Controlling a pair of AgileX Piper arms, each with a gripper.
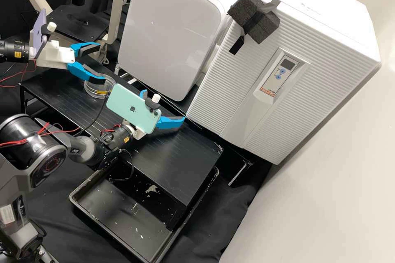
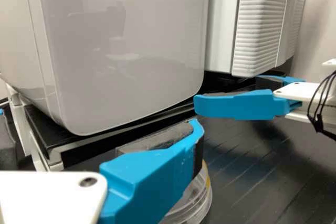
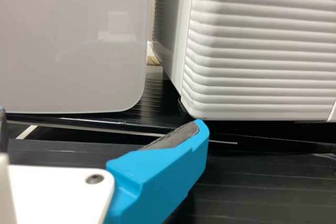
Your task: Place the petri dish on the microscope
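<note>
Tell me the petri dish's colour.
Clear, with a yellow patch; the petri dish shows best in the high view.

"Light report, high view?"

"Bright overall. Pale wall (image 1: 329, 164) ran from a glow high up to softer grey lower down. White ribbed cabinet (image 1: 321, 70) caught strong light on top, with fine shading between its ribs."

"Dark side?"

"Black cloth (image 1: 224, 224) lay deep in shade, folds barely readable. Black bench top (image 1: 181, 164) gave a dull sheen, the tray (image 1: 111, 209) a soft one."

"Glare?"

"Mild. Glossy panel (image 1: 168, 28) mirrored the room in both wrist views: pale shapes, faint streaks. Clear dish (image 1: 92, 90) had thin glints along its rim."

"Shadows?"

"Soft-edged on the bench top, left wrist view; near black under the cabinet, right wrist view."
</note>
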